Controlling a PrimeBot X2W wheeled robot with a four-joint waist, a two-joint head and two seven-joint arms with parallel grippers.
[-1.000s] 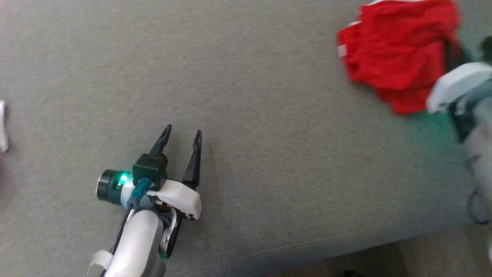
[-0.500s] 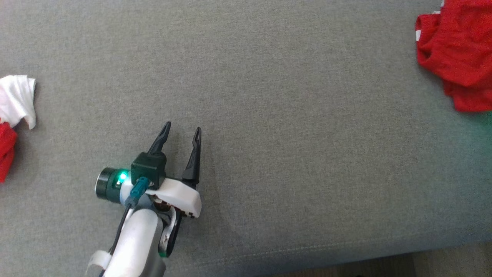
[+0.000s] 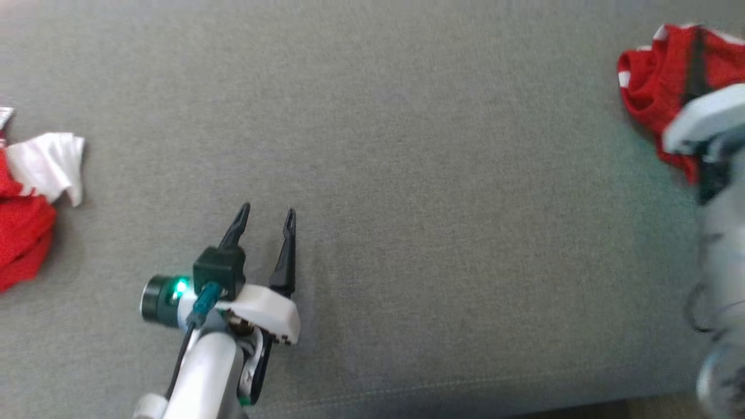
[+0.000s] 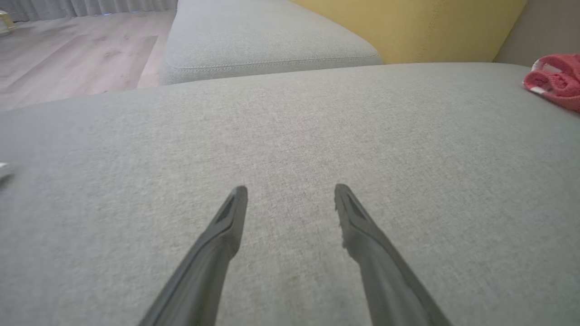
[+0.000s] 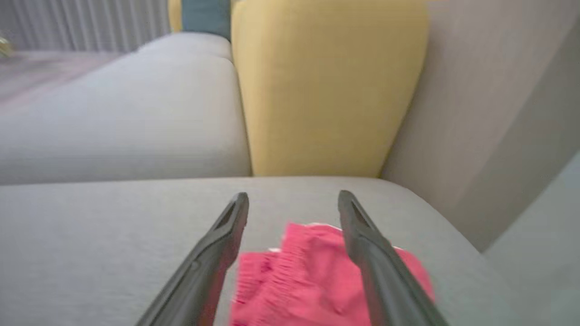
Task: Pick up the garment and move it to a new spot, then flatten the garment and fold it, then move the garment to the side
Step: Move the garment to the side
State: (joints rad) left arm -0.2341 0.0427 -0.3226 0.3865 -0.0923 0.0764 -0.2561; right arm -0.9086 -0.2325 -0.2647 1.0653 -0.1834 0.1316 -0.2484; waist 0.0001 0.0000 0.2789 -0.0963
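grey woven fabric covers the sofa seat (image 3: pixel 442 174) across the head view. the left gripper (image 3: pixel 266 210) sits low and left of centre above that seat, its two dark fingers spread with nothing between them. the red garment (image 3: pixel 655 87) lies crumpled at the seat's upper right corner, well apart from the left gripper. the blurred pale wrist of the right arm (image 3: pixel 701 116) overlaps the garment's lower right edge. at the left edge lies another heap of cloth (image 3: pixel 26 215), red with a white piece on top. in the left wrist view the left gripper's fingers stand wide over bare grey fabric, holding nothing. the red garment shows far off at the right edge, and a yellow cushion (image 4: pixel 408 27) stands behind the seat. a second seat cushion (image 4: pixel 263 40) lies beyond, and wooden floor (image 4: pixel 68 59) shows at the upper left. in the right wrist view, which is blurred, the right gripper (image 5: pixel 293 196) is spread wide. the red garment lies bunched on the seat beneath and between its fingers, and the fingers do not pinch the cloth. the yellow cushion rises behind, with a teal cushion (image 5: pixel 204 18) at the top.
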